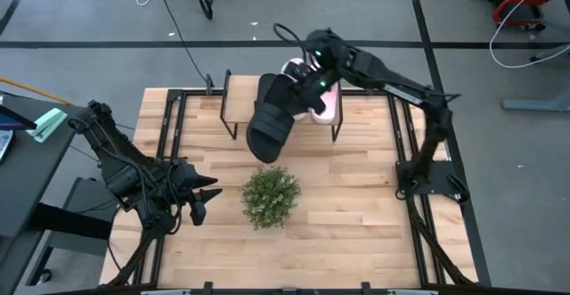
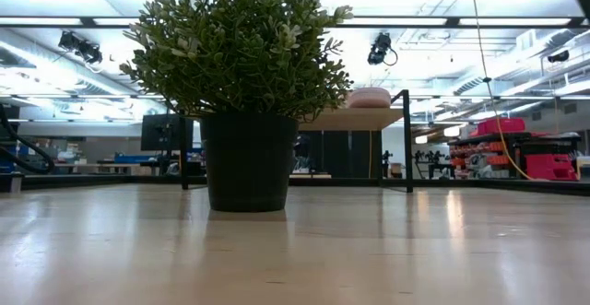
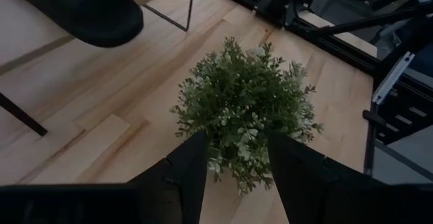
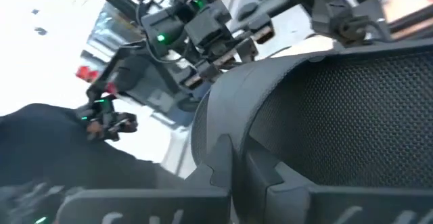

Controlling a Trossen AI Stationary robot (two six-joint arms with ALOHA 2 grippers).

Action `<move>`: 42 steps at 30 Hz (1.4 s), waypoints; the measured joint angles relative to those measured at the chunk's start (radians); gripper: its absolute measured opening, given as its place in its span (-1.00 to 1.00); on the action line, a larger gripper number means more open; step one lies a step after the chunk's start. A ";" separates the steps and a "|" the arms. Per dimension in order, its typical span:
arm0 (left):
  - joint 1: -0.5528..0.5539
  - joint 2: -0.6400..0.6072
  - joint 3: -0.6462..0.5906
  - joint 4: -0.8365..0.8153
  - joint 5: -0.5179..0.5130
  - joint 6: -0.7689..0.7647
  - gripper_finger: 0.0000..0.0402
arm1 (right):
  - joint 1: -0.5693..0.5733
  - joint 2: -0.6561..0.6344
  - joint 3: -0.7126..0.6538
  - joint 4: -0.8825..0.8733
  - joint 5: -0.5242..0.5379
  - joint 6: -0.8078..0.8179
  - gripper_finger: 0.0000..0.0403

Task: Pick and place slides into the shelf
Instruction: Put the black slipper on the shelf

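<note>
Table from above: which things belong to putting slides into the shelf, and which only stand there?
Job: black slide held by the right gripper; pink slide on the shelf.
Only standing: potted plant; left gripper waiting beside it.

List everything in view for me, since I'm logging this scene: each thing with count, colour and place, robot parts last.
black slide: one, black, held above the shelf's front edge by the right pincer.
pink slide: at least one, pale pink and white, on the shelf, partly under the right arm.
shelf: one, light wood on black legs, far side of the table.
potted plant: one, green in a dark pot, table centre.
table: one, light wood.
left pincer: one, dark, empty, raised to the left of the plant, fingers apart.
right pincer: one, dark, over the shelf, shut on the black slide.
</note>
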 joint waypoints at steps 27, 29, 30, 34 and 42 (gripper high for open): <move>0.220 0.000 0.000 -0.048 -0.027 -0.052 -0.27 | -0.147 0.438 0.336 0.422 -0.303 -0.032 -0.95; 0.228 0.000 0.000 -0.047 -0.027 -0.052 -0.28 | -0.146 0.462 0.336 0.452 -0.313 -0.050 -0.95; 0.232 0.000 0.000 -0.048 -0.026 -0.052 -0.28 | -0.147 0.475 0.336 0.461 -0.322 -0.056 -0.95; 0.243 0.000 0.000 -0.048 -0.024 -0.052 -0.26 | -0.152 0.519 0.335 0.480 -0.326 -0.088 -0.95; 0.242 0.000 0.000 -0.051 0.000 -0.053 -0.32 | -0.159 0.559 0.335 0.550 -0.281 -0.180 -0.95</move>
